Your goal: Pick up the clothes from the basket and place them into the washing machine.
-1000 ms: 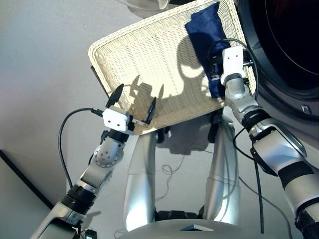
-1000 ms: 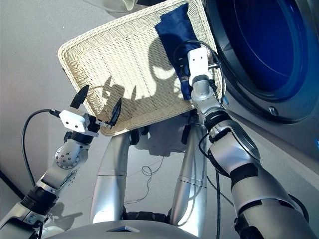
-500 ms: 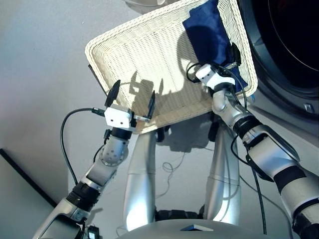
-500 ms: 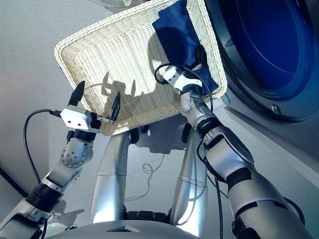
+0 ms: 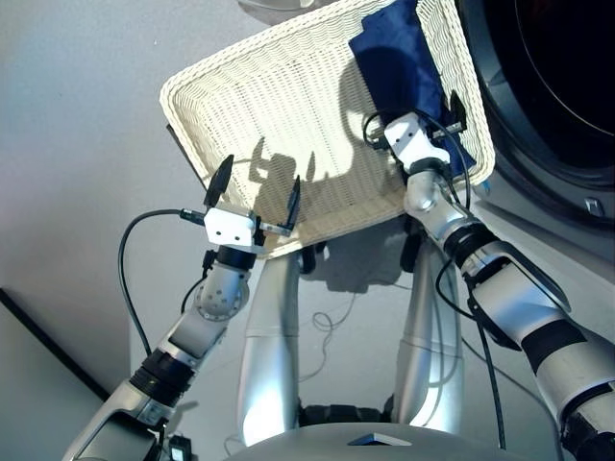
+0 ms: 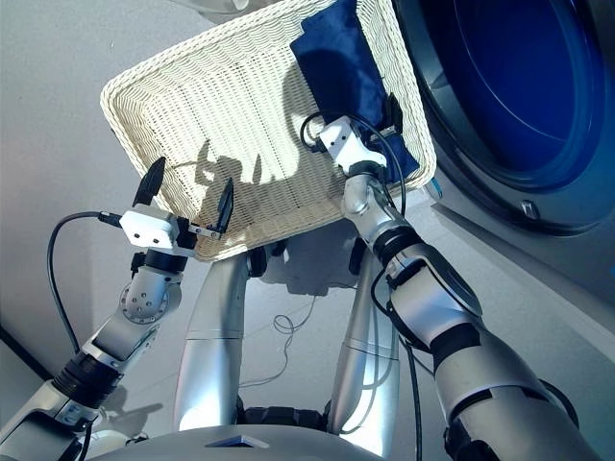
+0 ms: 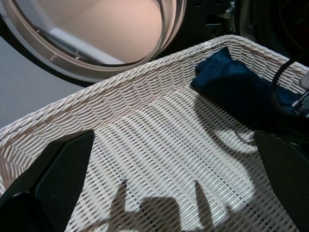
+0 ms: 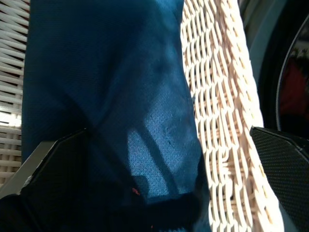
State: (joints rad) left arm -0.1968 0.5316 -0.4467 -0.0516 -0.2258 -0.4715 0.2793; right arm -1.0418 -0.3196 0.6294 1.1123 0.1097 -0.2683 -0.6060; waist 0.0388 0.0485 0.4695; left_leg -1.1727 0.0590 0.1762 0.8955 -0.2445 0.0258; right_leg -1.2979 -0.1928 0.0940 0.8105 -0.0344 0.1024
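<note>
While left pincer (image 5: pixel 258 188) stays spread, empty | right pincer (image 5: pixel 452 113) has turned, gaping over navy garment (image 5: pixel 399 53)

Both head views look steeply down over the arms, sharing the basket (image 5: pixel 240 86). The left wrist view faces across the basket from its near rim. The right wrist view sits close above the navy garment (image 8: pixel 106 87) by the right rim.
</note>
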